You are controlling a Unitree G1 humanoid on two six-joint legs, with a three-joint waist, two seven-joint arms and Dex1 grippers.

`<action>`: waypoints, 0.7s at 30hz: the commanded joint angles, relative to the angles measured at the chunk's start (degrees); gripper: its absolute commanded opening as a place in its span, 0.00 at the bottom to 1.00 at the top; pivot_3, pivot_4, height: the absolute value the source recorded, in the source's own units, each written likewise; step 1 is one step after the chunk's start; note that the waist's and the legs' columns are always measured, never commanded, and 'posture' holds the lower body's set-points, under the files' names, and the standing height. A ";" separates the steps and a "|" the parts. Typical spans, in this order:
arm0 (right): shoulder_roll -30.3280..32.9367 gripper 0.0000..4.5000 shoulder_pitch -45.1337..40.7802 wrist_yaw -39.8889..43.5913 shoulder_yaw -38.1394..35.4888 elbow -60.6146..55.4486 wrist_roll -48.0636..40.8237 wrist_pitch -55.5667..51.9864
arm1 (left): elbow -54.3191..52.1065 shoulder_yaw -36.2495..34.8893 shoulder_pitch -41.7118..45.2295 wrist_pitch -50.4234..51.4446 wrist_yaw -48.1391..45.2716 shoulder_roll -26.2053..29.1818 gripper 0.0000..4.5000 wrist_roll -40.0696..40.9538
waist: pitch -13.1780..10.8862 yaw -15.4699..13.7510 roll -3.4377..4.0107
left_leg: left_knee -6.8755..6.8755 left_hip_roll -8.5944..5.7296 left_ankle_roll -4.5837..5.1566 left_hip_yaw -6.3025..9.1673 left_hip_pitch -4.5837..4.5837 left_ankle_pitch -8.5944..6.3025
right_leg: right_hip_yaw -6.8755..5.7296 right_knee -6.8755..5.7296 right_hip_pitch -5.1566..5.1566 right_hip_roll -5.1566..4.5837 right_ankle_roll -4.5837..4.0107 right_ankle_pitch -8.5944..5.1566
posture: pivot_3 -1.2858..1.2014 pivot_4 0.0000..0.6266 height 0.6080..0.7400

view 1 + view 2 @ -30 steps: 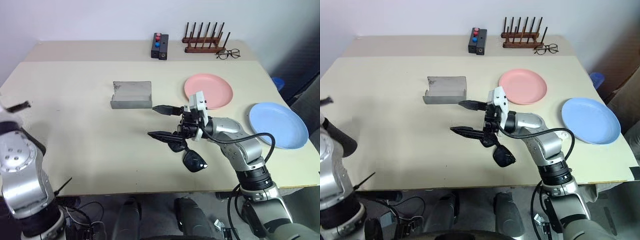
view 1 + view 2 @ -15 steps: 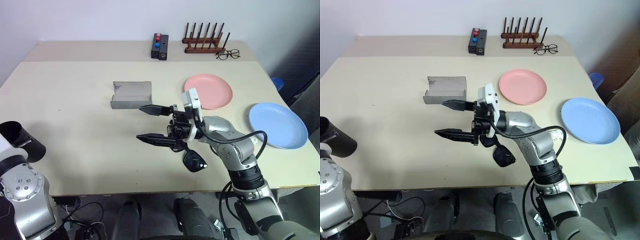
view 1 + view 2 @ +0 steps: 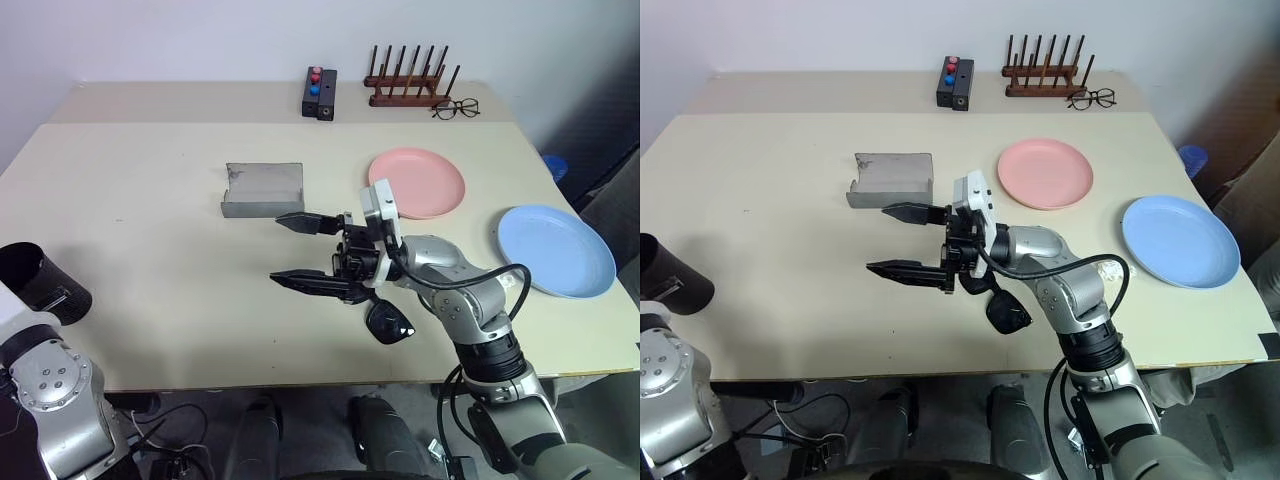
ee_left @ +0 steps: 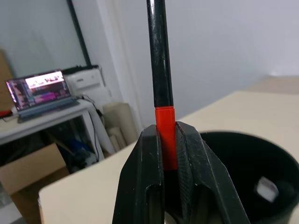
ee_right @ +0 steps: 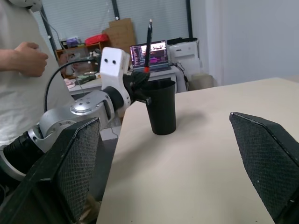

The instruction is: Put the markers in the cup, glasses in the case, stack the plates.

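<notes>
My left gripper [image 4: 166, 128] is shut on the red cap end of the black marker [image 4: 159, 56], which stands upright. It hovers at the rim of the black cup [image 5: 161, 109], which stands at the table's left edge [image 3: 35, 278]. My right gripper [image 3: 283, 250] is open and holds nothing, level over the middle of the table, pointing left. The black sunglasses [image 3: 388, 322] lie on the table just under its wrist. The grey case [image 3: 263, 190] stands open behind the gripper's fingertips. Right of the case lies the pink plate [image 3: 418, 182], and the light blue plate [image 3: 555, 250] rests apart near the right edge.
At the back of the table are a black box with red and blue buttons [image 3: 320, 92], a wooden rack [image 3: 408, 85] and clear spectacles [image 3: 457, 108]. Beyond the left edge a person [image 5: 21, 60] stands by a desk with a laptop [image 5: 152, 52].
My left hand has sunk with the marker down to the cup's rim, uncovering the cup. My right gripper has drifted slightly left, still open.
</notes>
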State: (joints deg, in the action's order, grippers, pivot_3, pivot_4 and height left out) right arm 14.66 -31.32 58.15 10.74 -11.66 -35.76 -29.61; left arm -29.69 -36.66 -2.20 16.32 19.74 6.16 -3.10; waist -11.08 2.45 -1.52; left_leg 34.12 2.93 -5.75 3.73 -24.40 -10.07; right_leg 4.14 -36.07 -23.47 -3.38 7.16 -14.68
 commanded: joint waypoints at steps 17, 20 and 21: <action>-0.57 1.00 -0.50 -0.41 0.02 -2.04 -0.89 0.43 | 0.10 0.76 0.26 -3.26 0.73 -0.50 0.09 0.29 | 0.00 0.00 0.00 | -0.01 0.00 0.00 0.00 0.00 0.00 | 0.00 0.01 -0.01 -0.01 -0.04 -0.01 | 0.52 0.24 1.00; -0.57 1.00 -0.47 -0.36 0.05 -2.01 -0.90 0.42 | 0.17 0.89 0.28 -2.95 1.00 -0.45 0.27 -0.13 | 0.01 -0.01 0.01 | -0.01 0.00 0.00 -0.01 0.00 0.00 | 0.00 0.02 -0.01 -0.01 -0.04 -0.02 | 0.52 0.24 1.00; -0.57 1.00 -0.46 -0.35 0.06 -2.01 -0.90 0.41 | 0.18 0.88 0.29 -2.92 1.05 -0.48 0.27 -0.16 | 0.01 -0.01 0.01 | -0.01 0.00 0.00 0.00 0.00 0.00 | 0.00 0.01 -0.01 -0.01 -0.04 -0.02 | 0.52 0.24 1.00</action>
State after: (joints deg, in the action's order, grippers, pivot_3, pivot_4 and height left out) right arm 14.56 -31.32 57.75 10.89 -11.66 -35.75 -29.60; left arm -28.97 -35.58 -1.93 13.92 20.44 5.57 -3.09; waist -11.08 2.43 -1.51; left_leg 34.12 2.93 -5.76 3.72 -24.40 -10.08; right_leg 4.14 -36.06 -23.48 -3.39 7.12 -14.70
